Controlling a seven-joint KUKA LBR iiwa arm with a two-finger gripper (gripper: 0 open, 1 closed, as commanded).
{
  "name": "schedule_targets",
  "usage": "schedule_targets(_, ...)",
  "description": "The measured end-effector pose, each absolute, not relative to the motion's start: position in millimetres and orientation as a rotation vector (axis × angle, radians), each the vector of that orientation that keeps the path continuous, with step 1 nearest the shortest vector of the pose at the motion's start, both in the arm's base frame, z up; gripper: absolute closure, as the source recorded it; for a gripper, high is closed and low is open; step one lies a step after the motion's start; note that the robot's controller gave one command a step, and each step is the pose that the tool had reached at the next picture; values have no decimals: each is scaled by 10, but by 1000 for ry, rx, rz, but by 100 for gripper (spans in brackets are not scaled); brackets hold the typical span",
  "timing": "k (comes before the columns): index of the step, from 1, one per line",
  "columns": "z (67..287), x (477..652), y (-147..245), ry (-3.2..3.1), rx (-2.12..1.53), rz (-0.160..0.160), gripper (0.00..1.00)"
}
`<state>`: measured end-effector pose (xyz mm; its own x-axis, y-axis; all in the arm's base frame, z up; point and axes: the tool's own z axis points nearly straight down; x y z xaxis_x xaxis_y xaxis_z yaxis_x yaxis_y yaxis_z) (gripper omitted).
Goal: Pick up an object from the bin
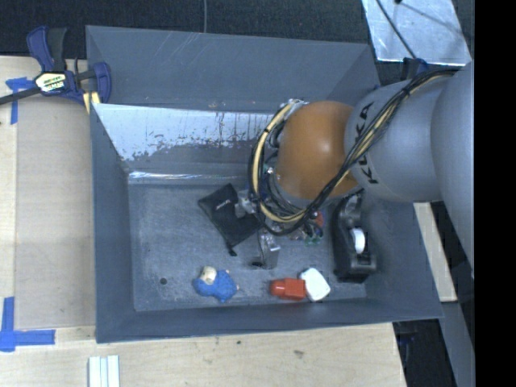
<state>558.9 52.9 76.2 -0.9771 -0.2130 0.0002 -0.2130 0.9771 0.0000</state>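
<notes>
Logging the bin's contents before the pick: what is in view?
bin: one, grey, middle of view
black angular piece: one, black, floor centre
blue lump: one, blue with cream top, near wall, left of centre
red and white piece: one, red with white end, near wall, right of centre
black block: one, black with white patch, floor's right side
gripper: one, grey, low over floor centre
arm: one, silver and orange, from the right
</notes>
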Motion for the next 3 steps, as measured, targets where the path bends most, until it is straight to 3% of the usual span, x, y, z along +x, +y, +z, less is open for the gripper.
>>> schedule_targets(1, 771, 5599, 533, -3126, 335, 0, 100)
schedule_targets(2, 1657, 5761, 496, -3130, 394, 1, 100)
schedule_targets(3, 3839, 6151, 756, -3139, 330, 0, 100)
